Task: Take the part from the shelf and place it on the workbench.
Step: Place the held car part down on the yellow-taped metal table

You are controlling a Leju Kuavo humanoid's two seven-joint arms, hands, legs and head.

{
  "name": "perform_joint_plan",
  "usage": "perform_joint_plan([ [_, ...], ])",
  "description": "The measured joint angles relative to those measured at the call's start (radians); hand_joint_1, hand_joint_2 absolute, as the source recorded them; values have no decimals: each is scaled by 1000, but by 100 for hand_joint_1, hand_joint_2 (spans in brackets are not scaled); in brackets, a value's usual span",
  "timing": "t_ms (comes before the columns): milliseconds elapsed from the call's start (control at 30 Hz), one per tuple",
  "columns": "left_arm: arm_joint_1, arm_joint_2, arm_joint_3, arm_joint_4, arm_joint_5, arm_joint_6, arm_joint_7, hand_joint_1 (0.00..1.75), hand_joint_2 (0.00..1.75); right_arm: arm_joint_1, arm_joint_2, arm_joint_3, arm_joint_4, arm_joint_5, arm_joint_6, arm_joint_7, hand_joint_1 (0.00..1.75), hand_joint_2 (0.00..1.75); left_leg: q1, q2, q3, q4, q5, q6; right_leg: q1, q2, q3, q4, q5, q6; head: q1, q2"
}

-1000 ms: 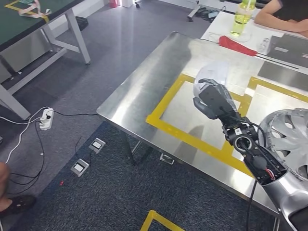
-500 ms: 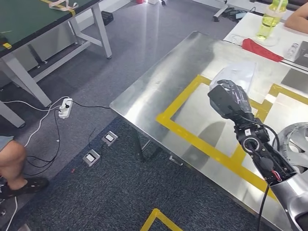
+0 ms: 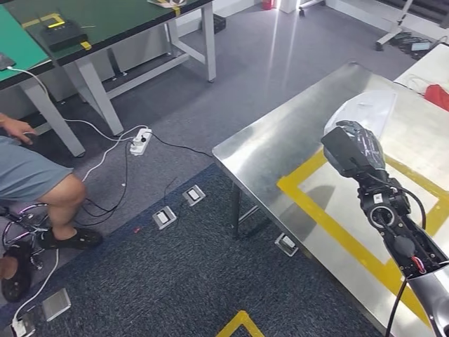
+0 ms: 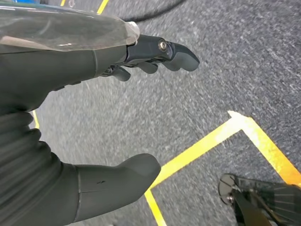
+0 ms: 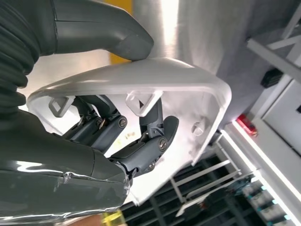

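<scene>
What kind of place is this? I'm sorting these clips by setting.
Probably a workshop or robot test lab: a steel workbench marked with yellow tape, green-topped work tables, and a power strip on grey carpet.

I'm seeing the right hand (image 3: 353, 149) hiding most of the white part (image 3: 365, 109); the counter (image 3: 275, 144) is running off past the picture's bottom and right edges.

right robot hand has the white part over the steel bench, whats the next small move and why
Probably lower it. The right robot hand grips the white moulded plastic part above the shiny steel workbench, near the yellow tape rectangle, and the part seems not yet set down.
</scene>
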Motion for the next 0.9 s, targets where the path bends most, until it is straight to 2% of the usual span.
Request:
perform_joint_plan([
  [33, -1, -1, 0, 0, 0, 0, 0, 0, 175, 0, -1, -2, 1, 0, 0, 0, 175, 175, 1, -13, -5, 7, -2, -6, -3, 19, 23, -53, 18, -1, 1, 0],
  [67, -1, -1, 0, 0, 0, 0, 0, 0, 175, 1, -2, -3, 1, 0, 0, 0, 175, 175, 1, -25, -11, 11, -2, -11, -4, 33, 33, -79, 23, -3, 1, 0],
  [100, 0, 0, 0, 0, 0, 0, 0, 0, 175, 2, -3, -4, 2, 0, 0, 0, 175, 175, 2, -37, -16, 12, 1, -17, -3, 35, 35, -83, 19, -8, -1, 0],
  [133, 3, 0, 0, 0, 0, 0, 0, 0, 175, 2, -4, -4, 2, 0, 0, 0, 175, 175, 3, -48, -20, 11, 4, -23, -3, 24, 34, -84, 20, -14, -3, 0],
  [167, 6, 0, 0, 0, 0, 0, 0, 0, 175, 1, -4, -4, 2, 0, 0, 0, 175, 175, 4, -46, -23, 11, 4, -29, -3, 13, 35, -85, 22, -20, -5, 0],
  [200, 8, 0, 0, 0, 0, 0, 0, 0, 175, 0, -4, -5, 2, 0, 0, -1, 175, 175, 2, -26, -30, 24, -5, -35, -4, 1, 36, -87, 24, -27, -10, 0],
  [233, 8, 0, 0, 0, 0, 0, 0, 0, 175, -1, -5, -5, 2, 0, 0, -1, 175, 175, 0, 5, -48, 59, -26, -40, -5, -12, 38, -89, 25, -33, -17, 0],
  [267, 7, 0, 0, 0, 0, 0, 0, 0, 175, -1, -5, -5, 2, 0, 0, -1, 175, 175, 0, 40, -76, 118, -57, -45, -3, -24, 38, -90, 25, -38, -23, 0],
  [300, 5, -1, 0, 0, 0, 0, 0, 0, 175, 0, -5, -6, 1, 0, 0, -1, 175, 175, 0, 67, -113, 193, -92, -50, -1, -37, 38, -91, 24, -42, -29, 0],
  [333, 4, -1, 0, 0, 0, 0, 0, 0, 175, 1, -5, -6, 1, 0, 0, -1, 175, 175, 2, 77, -149, 266, -121, -52, 1, -51, 38, -91, 23, -44, -32, 0],
  [367, 4, -1, 0, 0, 0, 0, 0, 0, 175, 1, -5, -6, 2, 0, 0, -1, 175, 175, 3, 81, -173, 314, -134, -53, 2, -63, 38, -90, 22, -45, -34, 0],
  [400, 4, -2, 0, 0, 0, 0, 0, 0, 175, 1, -5, -6, 2, 0, 0, -1, 175, 175, 4, 83, -177, 321, -126, -51, 4, -75, 39, -90, 22, -45, -35, 0],
  [433, 4, -2, 0, 0, 0, 0, 0, 0, 175, 1, -5, -5, 1, 0, 0, -1, 175, 175, 3, 85, -159, 285, -101, -48, 5, -86, 40, -90, 20, -45, -36, 0],
  [467, 4, -1, 0, 0, 0, 0, 0, 0, 175, 1, -5, -5, 1, 0, 0, -1, 175, 175, 1, 94, -122, 214, -65, -41, 7, -97, 43, -91, 19, -45, -37, 0],
  [533, 2, 2, 0, 0, 0, 0, 0, 0, 175, 0, -5, -6, 1, 0, 0, -1, 175, 175, -10, 135, -46, 67, -13, -21, 12, -116, 46, -91, 15, -42, -38, 0],
  [567, 1, 3, 0, 0, 0, -1, -1, 0, 175, 1, -6, -6, 1, 2, -3, 4, 175, 175, -15, 149, -26, 26, -2, -14, 14, -123, 47, -91, 13, -39, -38, 0],
  [600, 0, 4, 0, 0, 0, -4, -4, 0, 175, 4, -6, -7, 2, 12, -18, 22, 175, 175, -19, 153, -20, 11, -2, -9, 15, -131, 48, -92, 11, -34, -38, 0],
  [667, 1, 4, 0, 0, 3, -19, -16, 0, 175, 26, -9, -26, 23, 13, -101, 72, 175, 175, -16, 132, -17, 2, 3, -4, 15, -143, 56, -98, 7, -23, -38, 0],
  [700, 2, 3, 0, 0, 5, -26, -23, 0, 175, 44, -11, -48, 52, -11, -154, 74, 175, 175, -12, 122, -12, -6, 6, 0, 14, -133, 58, -93, -1, -17, -37, 0],
  [733, 3, 3, 0, 0, 6, -31, -27, 0, 175, 64, -14, -78, 92, -50, -200, 44, 175, 175, -10, 113, -6, -13, 9, 0, 15, -117, 57, -86, -8, -17, -34, 0],
  [767, 4, 2, 0, 0, 6, -34, -29, 0, 175, 81, -20, -109, 139, -86, -231, -7, 175, 175, -10, 104, -1, -15, 8, -1, 16, -99, 54, -89, 0, -31, -25, 0],
  [800, 6, 1, 0, 0, 6, -36, -31, 0, 175, 94, -25, -138, 183, -104, -250, -47, 175, 175, -14, 98, 2, -13, 4, -4, 16, -84, 52, -91, -4, -40, -16, 0],
  [833, 9, 0, 0, 0, 6, -38, -32, 0, 175, 107, -30, -160, 217, -101, -267, -63, 175, 175, -18, 93, 4, -7, -2, -5, 16, -80, 53, -99, 7, -44, -10, 0],
  [867, 11, 0, 0, 0, 6, -39, -32, 0, 175, 118, -33, -179, 242, -84, -281, -53, 175, 175, -20, 91, 5, -3, -8, -4, 15, -80, 57, -110, 15, -43, -6, 0],
  [900, 11, 0, 0, 0, 6, -41, -33, 0, 175, 130, -34, -193, 261, -67, -294, -26, 175, 175, -21, 91, 6, -2, -11, -2, 13, -79, 60, -109, 8, -30, -7, 0],
])
